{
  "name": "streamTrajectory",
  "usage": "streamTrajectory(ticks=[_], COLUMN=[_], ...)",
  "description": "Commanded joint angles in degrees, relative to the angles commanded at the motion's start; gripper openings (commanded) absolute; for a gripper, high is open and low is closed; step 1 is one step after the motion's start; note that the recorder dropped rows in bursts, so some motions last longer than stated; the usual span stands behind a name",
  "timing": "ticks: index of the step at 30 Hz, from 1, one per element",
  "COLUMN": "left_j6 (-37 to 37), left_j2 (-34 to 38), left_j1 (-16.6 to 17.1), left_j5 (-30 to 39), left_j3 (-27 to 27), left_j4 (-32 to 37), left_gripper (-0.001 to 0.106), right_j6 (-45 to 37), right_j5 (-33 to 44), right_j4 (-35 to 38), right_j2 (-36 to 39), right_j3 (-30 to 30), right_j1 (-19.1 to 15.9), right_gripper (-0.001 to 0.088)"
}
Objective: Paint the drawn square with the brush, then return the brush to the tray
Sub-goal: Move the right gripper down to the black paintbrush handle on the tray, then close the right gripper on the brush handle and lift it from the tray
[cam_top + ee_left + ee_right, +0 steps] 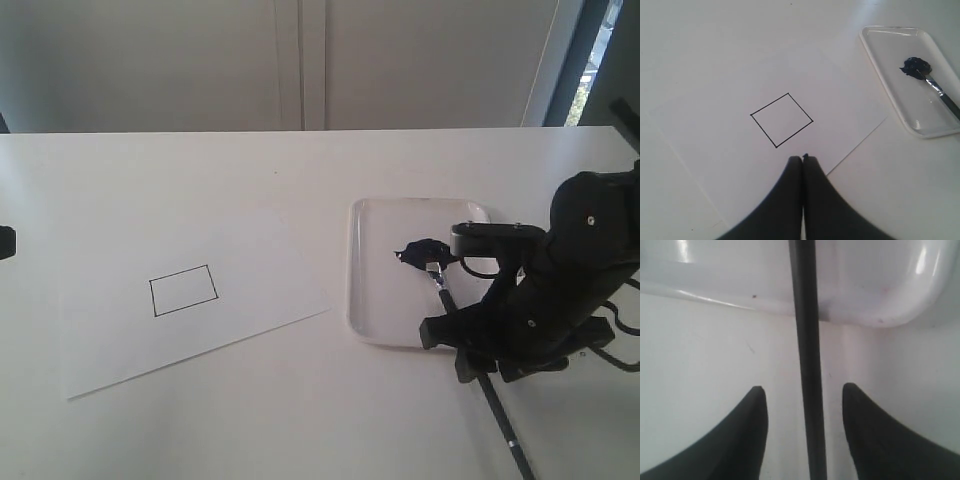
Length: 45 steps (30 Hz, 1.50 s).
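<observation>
1. My right fingers (747,440) stand wide apart, one on each side of the brush (807,340) handle, with a gap showing on both sides
2. The brush lies with its bristles in a dark paint blob (418,250) inside the tray (352,270); its handle crosses the tray's rim out over the bench (200,170)
3. My left fingers (785,200) are pressed together off to the left of the paper (840,100), away from the drawn square (781,120), which is blank inside
4. The paper lies flat on the bench, just beside the tray

right arm (580,260): black, bulky, small screws | cable (622,330): black loop, possibly | claw fingers (747,440): dark, curved, tapered
</observation>
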Motion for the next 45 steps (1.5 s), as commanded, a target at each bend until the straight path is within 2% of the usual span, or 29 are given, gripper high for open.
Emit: streamTrajectory(ticks=[6,10,12,17,25,37,45], left_j6=[0.1,0.1,0.2,0.2,0.2,0.3,1.9], left_j2=[0.0,0.0,0.0,0.0,0.0,0.6,9.5], left_j1=[0.0,0.0,0.0,0.0,0.0,0.0,0.0], left_j5=[0.0,0.1,0.2,0.2,0.1,-1.4,-2.4], left_j3=[0.0,0.0,0.0,0.0,0.0,0.0,-1.0], left_j4=[0.0,0.0,0.0,0.0,0.1,1.3,1.5], left_gripper=[0.0,0.0,0.0,0.0,0.0,0.0,0.0], right_j6=[0.0,0.0,0.0,-0.9,-0.9,-5.4,-10.3], right_j5=[-1.6,-2.8,-2.9,-2.9,-2.4,3.3,5.3], right_j4=[0.0,0.1,0.0,0.0,0.2,1.4,3.0], right_j2=[3.5,4.5,4.5,4.5,3.4,-9.0,-15.0], right_j3=[0.0,-0.1,-0.1,-0.1,-0.1,-0.2,-0.5], right_j1=[0.0,0.0,0.0,0.0,0.0,0.0,0.0], right_gripper=[0.0436,0.0359,0.029,-0.0002,0.0,0.0,0.0])
